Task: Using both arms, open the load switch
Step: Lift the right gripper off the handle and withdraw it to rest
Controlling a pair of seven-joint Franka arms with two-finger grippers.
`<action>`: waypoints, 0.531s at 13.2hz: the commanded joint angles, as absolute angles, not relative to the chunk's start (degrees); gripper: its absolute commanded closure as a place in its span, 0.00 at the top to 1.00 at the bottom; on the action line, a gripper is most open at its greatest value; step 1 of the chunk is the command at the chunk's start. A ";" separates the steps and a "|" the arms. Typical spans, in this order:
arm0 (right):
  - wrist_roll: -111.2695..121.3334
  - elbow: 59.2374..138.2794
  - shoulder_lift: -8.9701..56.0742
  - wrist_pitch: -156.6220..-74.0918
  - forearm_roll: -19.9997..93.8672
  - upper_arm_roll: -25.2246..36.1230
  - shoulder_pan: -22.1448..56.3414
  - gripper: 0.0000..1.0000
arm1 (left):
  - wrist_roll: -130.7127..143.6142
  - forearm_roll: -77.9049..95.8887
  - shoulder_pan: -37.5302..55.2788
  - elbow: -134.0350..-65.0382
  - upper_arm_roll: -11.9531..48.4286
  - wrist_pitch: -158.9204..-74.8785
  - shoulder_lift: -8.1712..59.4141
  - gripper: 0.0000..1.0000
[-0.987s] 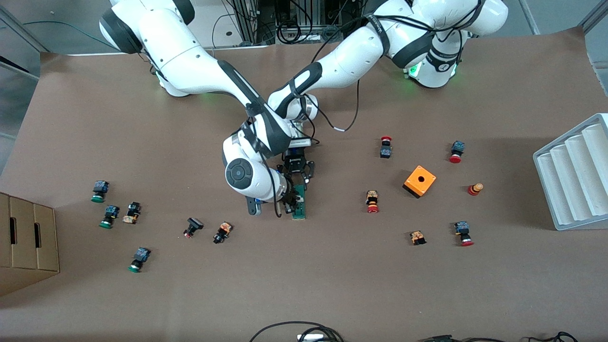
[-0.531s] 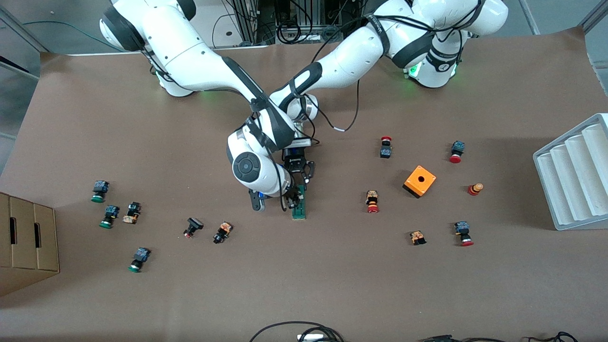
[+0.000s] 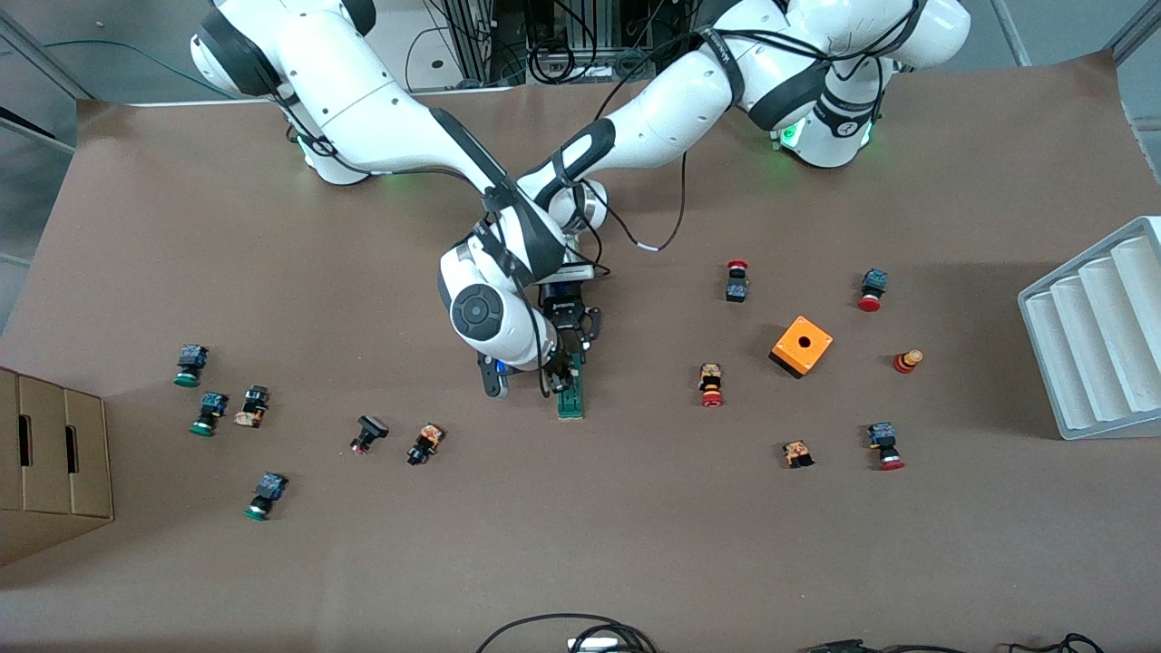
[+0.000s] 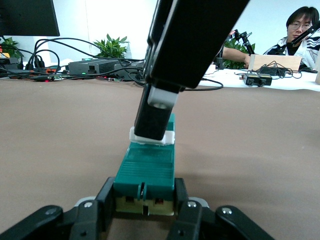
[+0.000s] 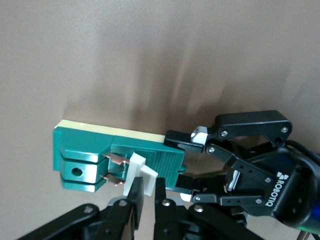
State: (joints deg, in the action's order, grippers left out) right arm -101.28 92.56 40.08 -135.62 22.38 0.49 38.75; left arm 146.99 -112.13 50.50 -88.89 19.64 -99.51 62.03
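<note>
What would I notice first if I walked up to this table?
Two big white arms cross over the middle of the table, both reaching down to one small green load switch. The left gripper squeezes one end of it, and the right gripper pinches the white piece partway along it. A bright orange box stands toward the left arm's end.

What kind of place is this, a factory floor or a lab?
Most likely a robotics lab: a paper-covered table, push-buttons scattered around a load switch, and desks with cables and a seated person nearby.
</note>
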 commanded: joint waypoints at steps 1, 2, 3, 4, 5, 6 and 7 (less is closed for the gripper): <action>-101.42 93.69 41.22 -138.25 21.18 0.44 39.11 0.17 | 146.87 -112.41 50.45 -87.45 20.04 -99.84 64.78 0.51; -101.51 93.52 41.22 -138.25 21.18 0.44 39.02 0.17 | 146.95 -112.41 50.45 -87.54 20.04 -99.84 64.78 0.51; -101.51 93.52 40.96 -138.16 21.27 0.35 38.94 0.17 | 146.87 -112.41 50.45 -87.54 20.04 -99.84 64.78 0.51; -101.60 93.52 40.96 -138.16 21.18 0.44 38.94 0.17 | 146.87 -112.41 50.45 -87.45 19.95 -99.84 64.78 0.51; -101.60 93.52 41.13 -138.25 21.18 0.44 39.02 0.17 | 146.87 -112.41 50.45 -87.45 20.04 -99.84 64.78 0.51; -101.69 93.17 40.87 -138.16 21.18 0.44 38.94 0.20 | 146.87 -112.41 50.45 -87.54 20.04 -99.84 64.78 0.51; -101.69 92.47 40.09 -137.47 21.53 0.44 38.24 0.50 | 146.87 -112.41 50.45 -87.54 19.95 -99.84 64.95 0.51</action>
